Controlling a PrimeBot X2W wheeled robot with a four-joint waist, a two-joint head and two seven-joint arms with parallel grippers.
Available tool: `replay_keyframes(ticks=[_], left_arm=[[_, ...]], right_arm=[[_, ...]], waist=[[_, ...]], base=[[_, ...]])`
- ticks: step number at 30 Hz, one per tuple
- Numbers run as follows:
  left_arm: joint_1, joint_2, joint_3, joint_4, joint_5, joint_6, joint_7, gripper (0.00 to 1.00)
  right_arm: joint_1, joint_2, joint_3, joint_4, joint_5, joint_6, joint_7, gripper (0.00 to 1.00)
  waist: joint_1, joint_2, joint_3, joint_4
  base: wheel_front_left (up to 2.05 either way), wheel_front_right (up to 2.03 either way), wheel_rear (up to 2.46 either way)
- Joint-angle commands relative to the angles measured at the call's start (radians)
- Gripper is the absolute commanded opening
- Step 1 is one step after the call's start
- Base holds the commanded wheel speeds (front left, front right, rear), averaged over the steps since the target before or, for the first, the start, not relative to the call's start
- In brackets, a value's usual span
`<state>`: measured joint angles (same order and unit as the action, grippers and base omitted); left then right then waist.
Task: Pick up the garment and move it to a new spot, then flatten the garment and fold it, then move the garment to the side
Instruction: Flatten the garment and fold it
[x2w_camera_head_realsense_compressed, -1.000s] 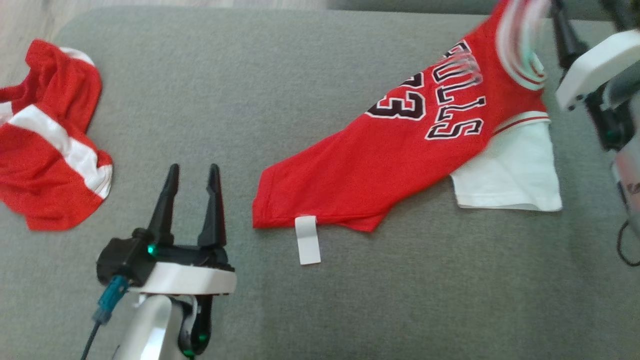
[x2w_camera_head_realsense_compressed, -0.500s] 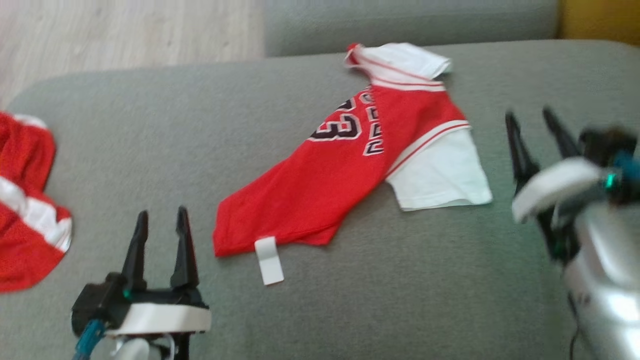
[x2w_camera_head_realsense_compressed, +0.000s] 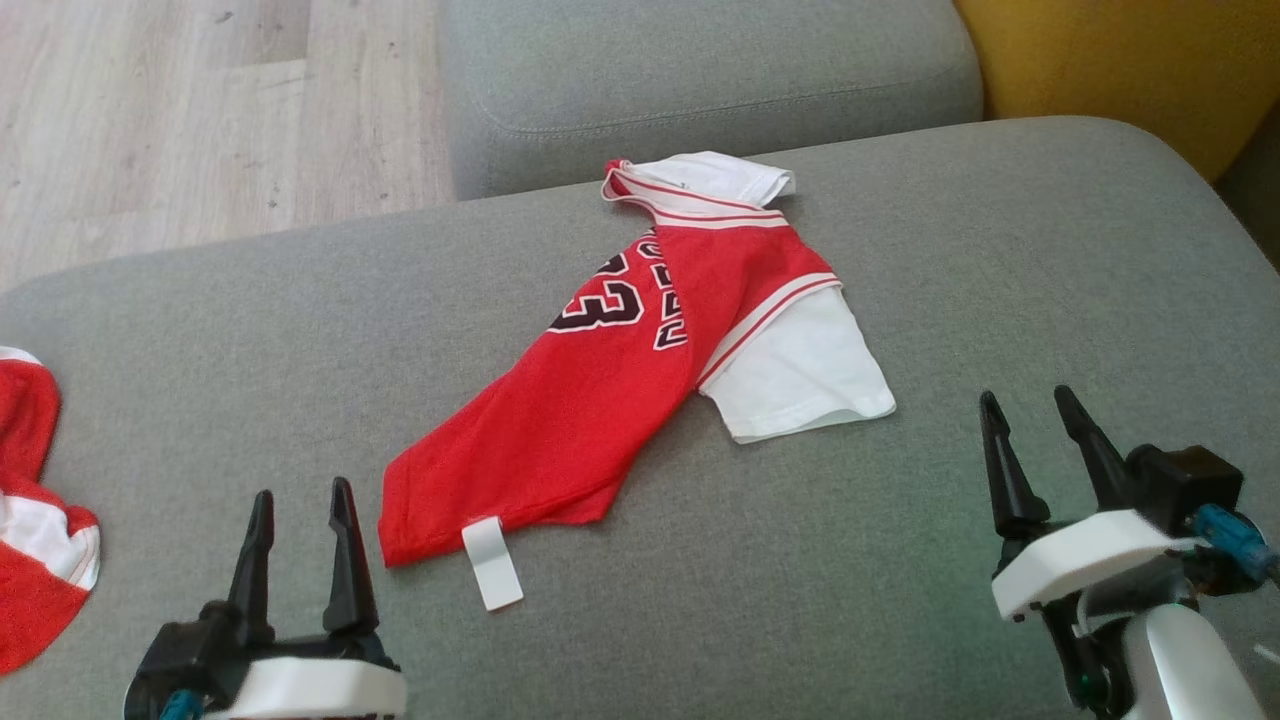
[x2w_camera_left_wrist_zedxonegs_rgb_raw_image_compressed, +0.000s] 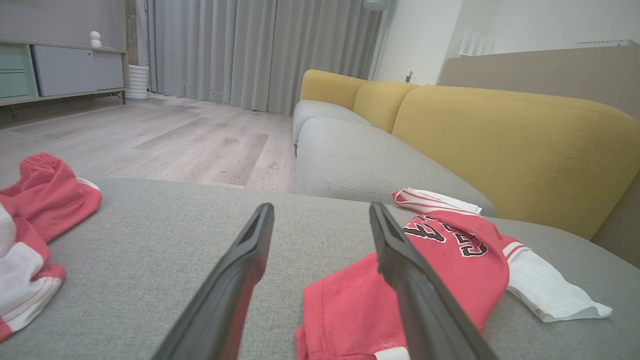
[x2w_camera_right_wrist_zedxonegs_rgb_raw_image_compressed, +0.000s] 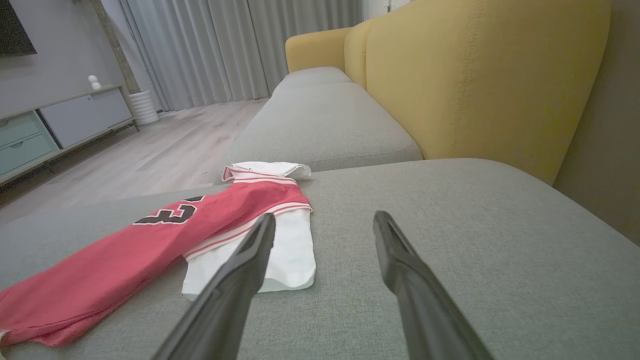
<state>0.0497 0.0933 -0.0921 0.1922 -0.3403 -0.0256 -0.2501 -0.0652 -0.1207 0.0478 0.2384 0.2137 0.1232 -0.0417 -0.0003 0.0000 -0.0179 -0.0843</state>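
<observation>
One red jersey (x2w_camera_head_realsense_compressed: 560, 430), one crumpled red garment (x2w_camera_head_realsense_compressed: 30, 560), two end effectors (x2w_camera_head_realsense_compressed: 302, 490) (x2w_camera_head_realsense_compressed: 1025, 395), one sofa (x2w_camera_head_realsense_compressed: 250, 340)

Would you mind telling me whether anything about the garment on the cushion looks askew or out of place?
The red jersey lies diagonally on the grey cushion, doubled over rather than flat. Its white sleeve sticks out sideways, the collar end is bunched up, and a white tag pokes out at its near end.
</observation>
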Motion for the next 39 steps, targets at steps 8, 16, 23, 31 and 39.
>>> replay_keyframes(ticks=[8, 16, 23, 31, 39], left_arm=[[-0.026, 0.015, 0.025, -0.028, 0.002, 0.013, 0.0, 1.0], [-0.029, 0.018, 0.014, -0.041, 0.002, 0.018, 0.01, 1.0], [-0.039, 0.001, -0.055, -0.039, 0.027, 0.028, 0.053, 1.0], [-0.121, -0.028, -0.095, 0.151, 0.009, 0.072, 0.103, 1.0], [-0.262, -0.038, -0.104, 0.392, -0.027, 0.099, 0.062, 1.0]], right_arm=[[0.007, 0.028, -0.005, -0.148, -0.028, 0.008, 0.061, 1.0], [0.023, 0.035, -0.01, -0.174, -0.034, 0.008, 0.085, 1.0], [0.019, 0.033, -0.002, -0.186, -0.03, 0.008, 0.095, 1.0], [-0.001, 0.034, 0.013, -0.194, -0.023, 0.008, 0.093, 1.0], [-0.045, 0.029, 0.041, -0.183, -0.011, 0.008, 0.083, 1.0]], waist=[[0.0003, 0.0, 0.005, -0.001], [0.0003, 0.0, 0.011, 0.01], [0.0003, 0.0, 0.028, 0.023], [0.0003, 0.0, 0.078, 0.022], [0.0003, 0.0, 0.138, -0.005]], base=[[0.0, 0.0, 0.0], [0.0, 0.0, 0.0], [0.0, 0.0, 0.0], [0.0, 0.0, 0.0], [0.0, 0.0, 0.0]])
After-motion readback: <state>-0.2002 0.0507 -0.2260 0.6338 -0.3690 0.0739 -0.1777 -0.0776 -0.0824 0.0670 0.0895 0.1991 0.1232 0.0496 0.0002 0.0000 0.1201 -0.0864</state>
